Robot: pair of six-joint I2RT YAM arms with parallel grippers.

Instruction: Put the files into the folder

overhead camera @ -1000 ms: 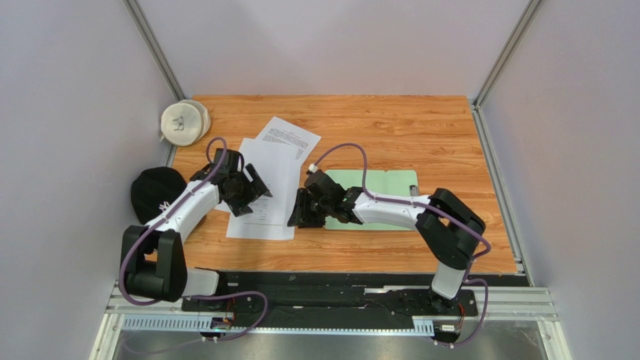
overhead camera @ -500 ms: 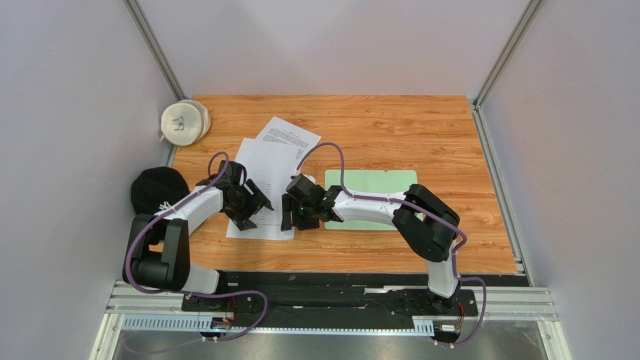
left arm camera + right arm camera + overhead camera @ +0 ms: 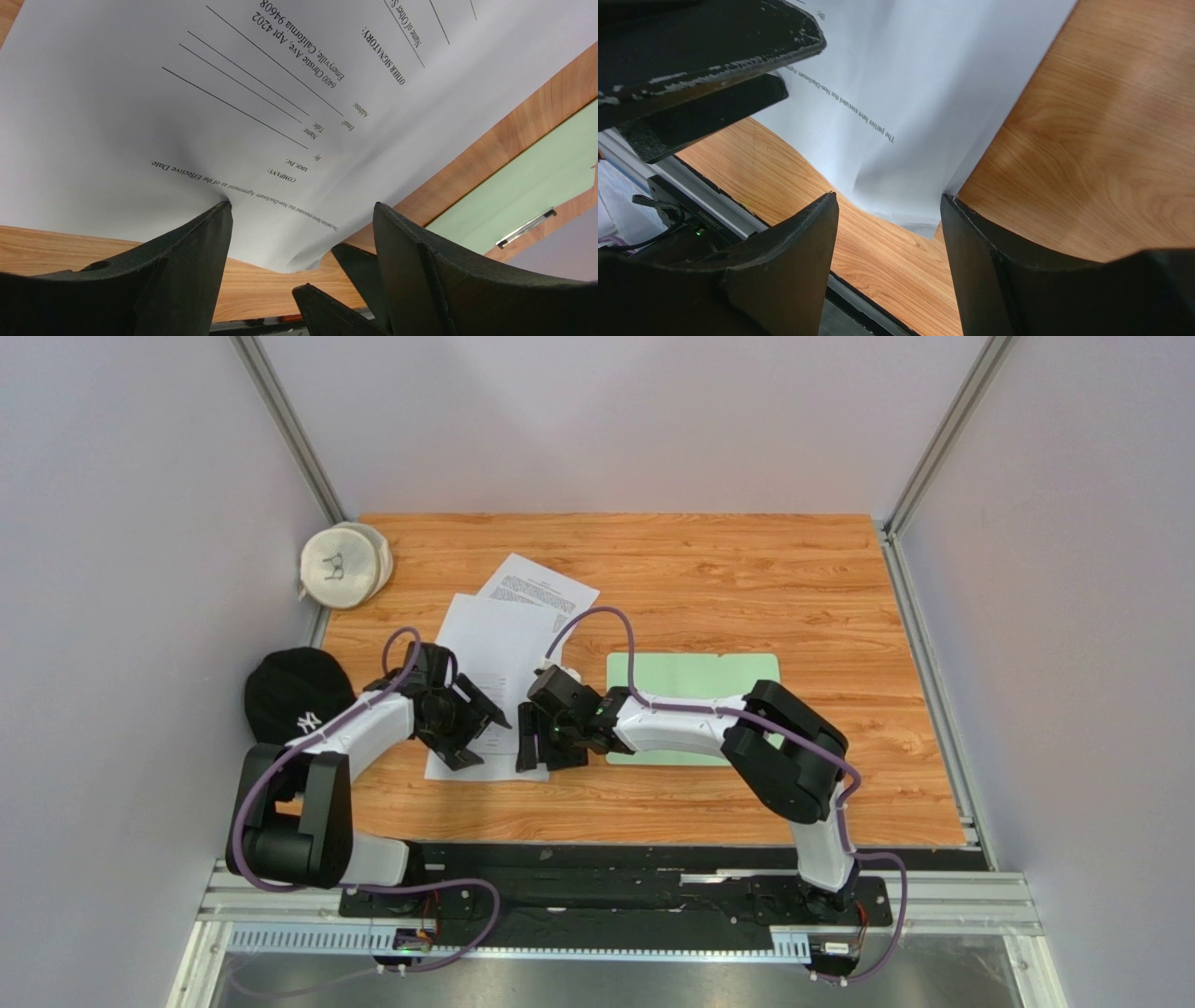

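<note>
Straddling the near edge of the files [image 3: 502,637], left of centre in the overhead frame, the left gripper [image 3: 302,210] and right gripper [image 3: 889,201] face each other, both with jaws wide apart and not clamped on the paper. The front sheet's near edge is creased and bowed between them, above the wooden table [image 3: 842,602]. The folder [image 3: 709,676] lies flat at centre-right, just beside the sheets.
</note>
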